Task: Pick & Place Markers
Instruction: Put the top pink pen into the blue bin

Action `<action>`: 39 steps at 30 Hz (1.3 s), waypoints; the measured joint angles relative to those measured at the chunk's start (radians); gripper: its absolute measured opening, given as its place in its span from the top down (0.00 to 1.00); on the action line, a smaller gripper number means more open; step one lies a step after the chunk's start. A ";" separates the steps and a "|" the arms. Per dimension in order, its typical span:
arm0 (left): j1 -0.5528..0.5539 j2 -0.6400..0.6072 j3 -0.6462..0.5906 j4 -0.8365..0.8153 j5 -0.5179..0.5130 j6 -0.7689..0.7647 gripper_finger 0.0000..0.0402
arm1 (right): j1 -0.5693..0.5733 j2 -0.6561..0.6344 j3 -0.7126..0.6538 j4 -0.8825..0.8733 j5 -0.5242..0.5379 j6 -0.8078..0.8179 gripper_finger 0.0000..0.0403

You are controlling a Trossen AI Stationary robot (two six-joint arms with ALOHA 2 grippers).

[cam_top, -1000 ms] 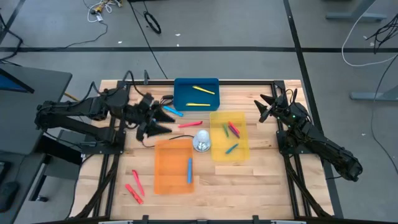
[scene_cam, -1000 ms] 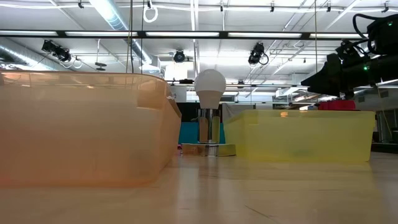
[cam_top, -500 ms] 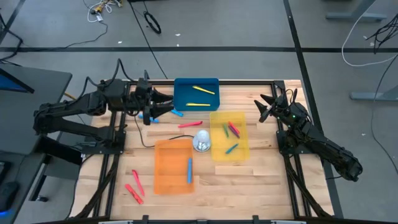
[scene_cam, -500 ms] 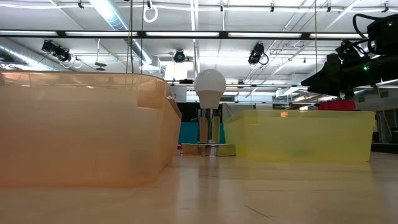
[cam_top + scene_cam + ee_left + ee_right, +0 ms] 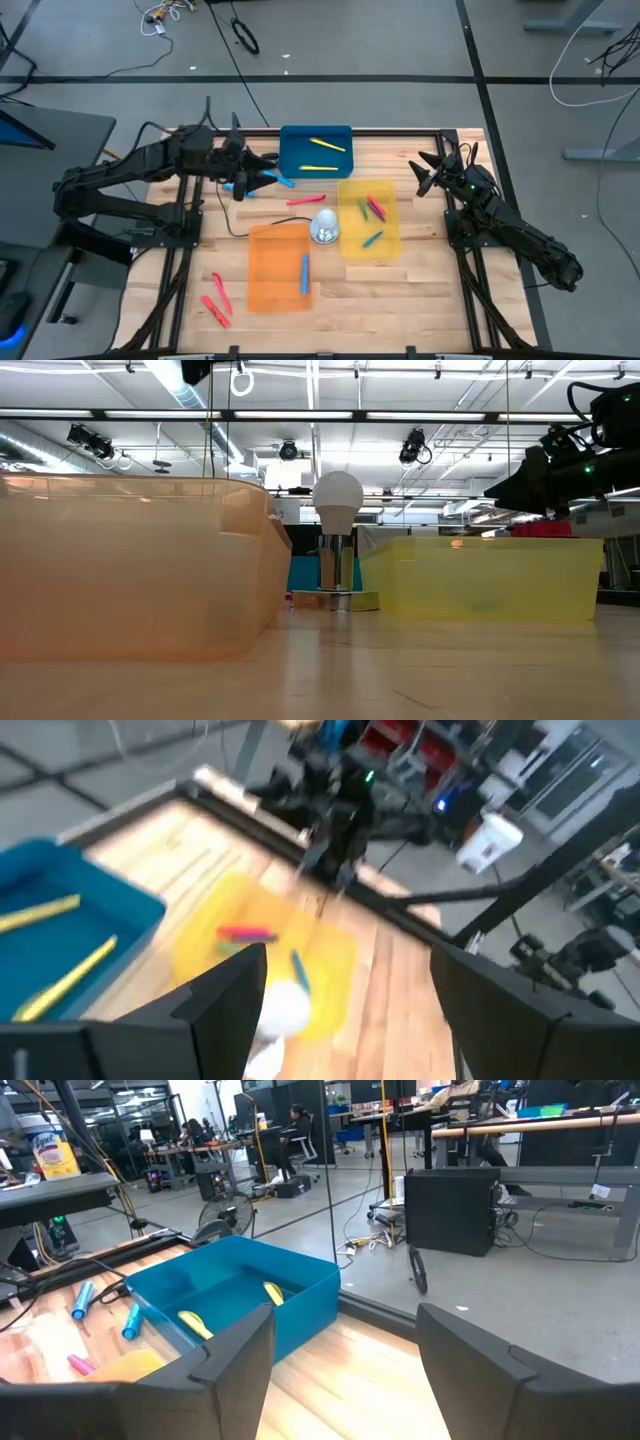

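On a slatted wooden worktable [image 5: 420,285], two red markers [image 5: 216,300] lie loose near the front-left corner, well left of the white globe-shaped lamp on a shiny metal base [image 5: 324,227] at the table's centre. The left gripper [image 5: 262,174] hangs above the table left of and behind the lamp, its two dark fingers spread apart and holding nothing; two light blue markers [image 5: 280,180] lie just under it, and a red marker [image 5: 305,200] rests between them and the lamp. A translucent orange plastic tray [image 5: 262,270] in front and left of the lamp holds one blue marker [image 5: 304,272]. The blue plastic tray [image 5: 295,140] behind the lamp holds two yellow markers [image 5: 326,146]. A translucent yellow plastic tray [image 5: 390,243] just right of the lamp holds red, green and blue markers [image 5: 372,212]. The right gripper [image 5: 428,172] waits well right of the lamp, jaws parted and empty.
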 joint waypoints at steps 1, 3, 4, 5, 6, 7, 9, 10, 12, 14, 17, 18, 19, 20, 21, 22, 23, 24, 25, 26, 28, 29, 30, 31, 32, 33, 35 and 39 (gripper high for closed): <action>0.016 0.010 0.006 -0.034 0.027 -0.003 0.29 | 0.000 0.000 0.000 0.000 0.000 0.000 0.39; 0.045 0.038 0.033 -0.132 0.078 -0.004 0.29 | 0.000 0.000 0.000 0.000 0.000 0.000 0.39; 0.058 0.057 0.054 -0.178 0.097 0.001 0.29 | 0.000 0.000 0.000 0.000 0.000 0.000 0.39; 0.070 0.076 0.077 -0.218 0.108 0.010 0.29 | 0.000 0.000 0.000 0.000 0.000 0.000 0.39; 0.082 0.094 0.099 -0.258 0.112 0.028 0.29 | 0.000 0.000 0.000 0.000 0.000 0.000 0.39; 0.092 0.112 0.120 -0.295 0.112 0.047 0.29 | 0.000 0.000 0.000 0.000 0.000 0.000 0.39; 0.111 0.151 0.167 -0.350 0.111 0.084 0.29 | 0.000 0.000 0.000 0.000 0.000 0.000 0.39; 0.118 0.170 0.191 -0.385 0.111 0.105 0.29 | 0.000 0.000 0.000 0.000 0.000 0.000 0.39; 0.128 0.214 0.245 -0.456 0.110 0.151 0.29 | 0.000 0.000 0.000 0.000 0.000 0.000 0.39; 0.133 0.263 0.300 -0.538 0.107 0.201 0.29 | 0.000 0.000 0.000 0.000 0.000 0.000 0.39; 0.133 0.340 0.381 -0.630 0.069 0.281 0.29 | 0.000 0.000 0.000 0.000 0.000 0.000 0.39; 0.133 0.363 0.406 -0.653 0.050 0.313 0.29 | 0.000 0.000 0.000 0.000 0.000 0.000 0.39; 0.133 0.387 0.429 -0.677 0.034 0.340 0.29 | 0.000 0.000 0.000 0.000 0.000 0.000 0.39; 0.133 0.414 0.454 -0.702 0.018 0.366 0.29 | 0.000 0.000 0.000 0.000 0.000 0.000 0.39; 0.133 0.437 0.476 -0.721 0.001 0.393 0.29 | 0.000 0.000 0.000 0.000 0.000 0.000 0.39; 0.133 0.462 0.498 -0.744 -0.015 0.417 0.29 | 0.000 0.000 0.000 0.000 0.000 0.000 0.39; 0.133 0.487 0.523 -0.770 -0.030 0.440 0.29 | 0.000 0.000 0.000 0.000 0.000 0.000 0.39; 0.133 0.510 0.547 -0.790 -0.040 0.460 0.29 | 0.000 0.000 0.000 0.000 0.000 0.000 0.39; 0.133 0.533 0.570 -0.809 -0.050 0.481 0.29 | 0.000 0.000 0.000 0.000 0.000 0.000 0.39; 0.133 0.556 0.593 -0.829 -0.056 0.503 0.29 | 0.000 0.000 0.000 0.000 0.000 0.000 0.39; 0.133 0.597 0.627 -0.860 -0.063 0.546 0.29 | 0.000 0.000 0.000 0.000 0.000 0.000 0.39; 0.133 0.617 0.642 -0.873 -0.066 0.568 0.29 | 0.000 0.000 0.000 0.000 0.000 0.000 0.39; 0.133 0.636 0.656 -0.883 -0.066 0.590 0.29 | 0.000 0.000 0.000 0.000 0.000 0.000 0.39; 0.133 0.653 0.666 -0.891 -0.066 0.613 0.29 | 0.000 0.000 0.000 0.000 0.000 0.000 0.39; 0.133 0.670 0.673 -0.898 -0.067 0.635 0.29 | 0.000 0.000 0.000 0.000 0.000 0.000 0.39; 0.133 0.685 0.678 -0.903 -0.066 0.655 0.29 | 0.000 0.000 0.000 0.000 0.000 0.000 0.39; 0.133 0.713 0.684 -0.906 -0.066 0.675 0.29 | 0.000 0.000 0.000 0.000 0.000 0.000 0.39; 0.134 0.751 0.685 -0.913 -0.066 0.690 0.29 | 0.000 0.000 0.000 0.000 0.000 0.000 0.39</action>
